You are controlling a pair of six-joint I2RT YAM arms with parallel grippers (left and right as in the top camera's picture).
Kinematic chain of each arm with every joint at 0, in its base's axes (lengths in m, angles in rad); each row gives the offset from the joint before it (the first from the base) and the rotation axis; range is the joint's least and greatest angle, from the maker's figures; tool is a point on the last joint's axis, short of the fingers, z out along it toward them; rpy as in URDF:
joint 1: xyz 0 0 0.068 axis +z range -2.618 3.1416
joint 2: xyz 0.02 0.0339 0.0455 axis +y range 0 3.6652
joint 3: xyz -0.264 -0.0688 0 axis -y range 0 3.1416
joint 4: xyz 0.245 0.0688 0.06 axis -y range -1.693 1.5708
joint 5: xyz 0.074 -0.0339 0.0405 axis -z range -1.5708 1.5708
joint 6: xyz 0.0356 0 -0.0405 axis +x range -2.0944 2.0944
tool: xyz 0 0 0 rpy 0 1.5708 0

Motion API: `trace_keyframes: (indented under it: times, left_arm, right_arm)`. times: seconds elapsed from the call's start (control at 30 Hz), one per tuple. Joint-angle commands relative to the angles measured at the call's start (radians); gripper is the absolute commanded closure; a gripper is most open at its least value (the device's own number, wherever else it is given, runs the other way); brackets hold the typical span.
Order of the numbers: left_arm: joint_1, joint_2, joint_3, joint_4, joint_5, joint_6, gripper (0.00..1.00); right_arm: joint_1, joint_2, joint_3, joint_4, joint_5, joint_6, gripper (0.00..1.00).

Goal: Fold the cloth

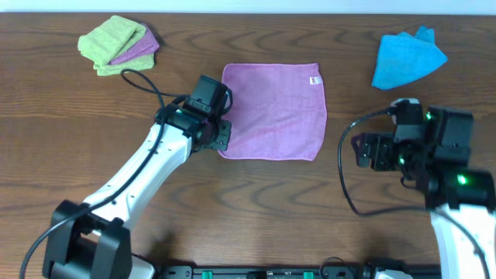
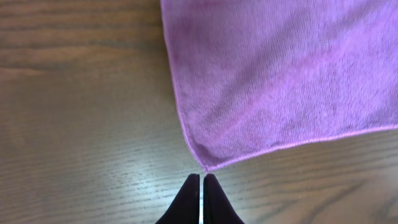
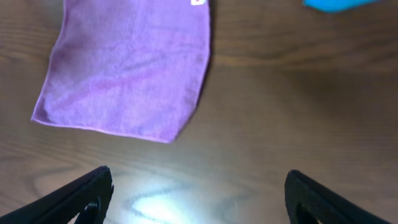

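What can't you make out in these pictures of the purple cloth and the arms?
Left gripper: overhead, its own wrist hides the fingertips.
Tag: print too small overhead; right wrist view's top edge cuts it.
Cloth: left wrist view cuts it at top and right.
Blue cloth: mostly beyond the right wrist view's top edge.

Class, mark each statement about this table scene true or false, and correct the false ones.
1. The purple cloth lies flat and unfolded on the table. True.
2. The left claw has the cloth's corner clamped in it. False: it is shut just off the corner, with nothing between its fingers.
3. The right claw is open and empty. True.
4. The blue cloth lies on top of the purple cloth. False: it lies apart from it, near the table's far right edge.
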Motion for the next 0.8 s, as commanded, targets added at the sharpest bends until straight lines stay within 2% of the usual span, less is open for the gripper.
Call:
trace_keyframes:
  times: [0.0,0.03,0.13,0.27,0.33,0.47,0.57,0.7,0.77]
  left_arm:
    - [0.033,0.003,-0.005,0.019,-0.001,-0.021,0.91]
    - [0.048,0.004,-0.005,0.035,0.025,-0.021,0.81]
    - [0.089,0.005,-0.005,0.054,0.077,-0.020,0.62]
    - [0.156,0.023,-0.007,0.049,0.188,-0.019,0.47]
    - [0.185,0.045,-0.011,0.054,0.262,-0.018,0.41]
    - [0.216,0.109,-0.013,0.060,0.407,0.025,0.40]
    - [0.227,0.138,-0.013,0.059,0.505,0.055,0.46]
    - [0.310,0.132,-0.014,0.006,0.590,0.142,0.52]
    - [0.383,0.115,-0.014,-0.043,0.682,0.200,0.53]
  right_arm:
    - [-0.008,0.089,0.016,0.032,-0.109,-0.012,0.14]
    - [-0.008,0.125,0.016,0.042,-0.142,-0.013,0.14]
    - [-0.008,0.198,0.016,0.040,-0.214,-0.032,0.17]
    - [-0.008,0.276,0.013,0.035,-0.285,-0.057,0.22]
    - [-0.008,0.295,0.001,0.034,-0.322,-0.089,0.20]
    - [-0.009,0.299,-0.056,0.046,-0.324,-0.094,0.19]
    - [-0.037,0.299,-0.121,0.057,-0.342,-0.101,0.18]
    - [-0.148,0.294,-0.174,0.032,-0.447,-0.168,0.18]
    - [-0.219,0.277,-0.174,-0.003,-0.510,-0.211,0.18]
